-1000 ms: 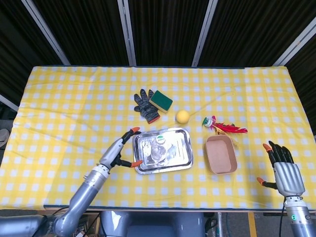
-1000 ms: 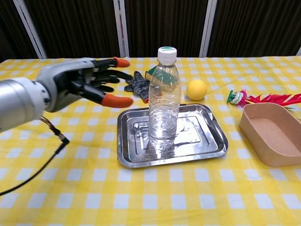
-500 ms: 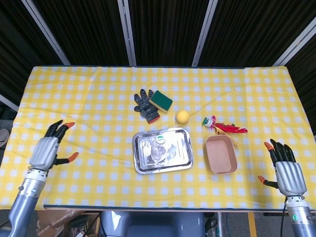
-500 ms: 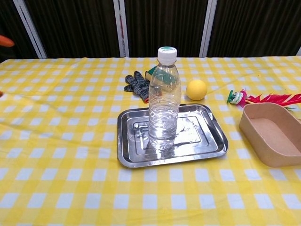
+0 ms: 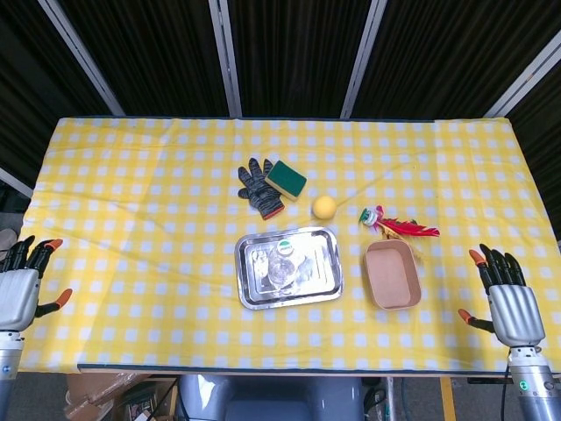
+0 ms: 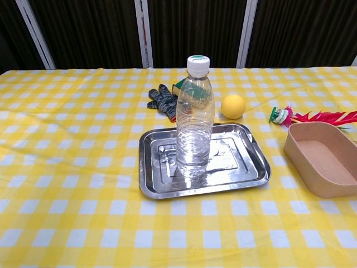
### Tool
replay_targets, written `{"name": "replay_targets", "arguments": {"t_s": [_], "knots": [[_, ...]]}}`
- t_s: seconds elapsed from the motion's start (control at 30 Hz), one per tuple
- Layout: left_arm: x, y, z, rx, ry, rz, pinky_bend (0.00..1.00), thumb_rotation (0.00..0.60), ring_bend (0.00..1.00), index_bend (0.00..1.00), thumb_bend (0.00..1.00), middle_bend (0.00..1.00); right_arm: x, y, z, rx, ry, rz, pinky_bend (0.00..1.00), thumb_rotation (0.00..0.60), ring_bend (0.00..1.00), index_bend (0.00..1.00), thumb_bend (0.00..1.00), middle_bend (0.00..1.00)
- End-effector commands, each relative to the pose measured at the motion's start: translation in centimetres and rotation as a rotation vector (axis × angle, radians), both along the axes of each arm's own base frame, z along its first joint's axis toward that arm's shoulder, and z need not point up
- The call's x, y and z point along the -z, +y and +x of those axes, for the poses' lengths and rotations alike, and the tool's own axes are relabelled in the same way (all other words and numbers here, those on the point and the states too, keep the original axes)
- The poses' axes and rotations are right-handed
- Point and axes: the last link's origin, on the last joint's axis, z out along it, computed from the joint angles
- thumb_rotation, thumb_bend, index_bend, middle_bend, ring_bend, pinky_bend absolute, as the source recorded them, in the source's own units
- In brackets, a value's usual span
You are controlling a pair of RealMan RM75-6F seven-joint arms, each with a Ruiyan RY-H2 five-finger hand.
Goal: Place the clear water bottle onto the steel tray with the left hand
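Water bottle (image 6: 194, 117) standing upright on the steel tray (image 6: 251, 159), white cap on, nothing touching it. Left hand (image 5: 19, 289) sits off the worktop's (image 5: 131, 193) left front edge, fingers spread wide, holding nothing, well apart from the tray. Right hand (image 5: 507, 300) at the right front corner, fingers also apart and empty. Behind the tray: knit glove (image 5: 259, 189) touching a green sponge (image 5: 287, 178), yellow ball (image 5: 324, 207) nearby. Right of the tray: brown box (image 5: 392, 274), with a red feather toy (image 5: 399, 225) just behind it.
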Motion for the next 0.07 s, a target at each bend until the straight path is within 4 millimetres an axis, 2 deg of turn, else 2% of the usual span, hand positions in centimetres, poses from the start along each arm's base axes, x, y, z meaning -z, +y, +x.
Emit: {"name": "replay_targets", "arguments": {"t_s": [0.03, 0.07], "knots": [[-0.04, -0.15, 0.12, 0.0, -0.007, -0.003, 0.0, 0.6, 0.0, 0.13, 0.28, 0.14, -0.01, -0.01, 0.03, -0.002, -0.004, -0.004, 0.0, 0.6, 0.0, 0.08, 0.05, 0.0], [0.01, -0.21, 0.08, 0.001, 0.0, -0.007, 0.0, 0.6, 0.0, 0.13, 0.28, 0.14, 0.0, -0.03, 0.02, -0.001, -0.005, -0.004, 0.0, 0.6, 0.0, 0.08, 0.05, 0.0]]}}
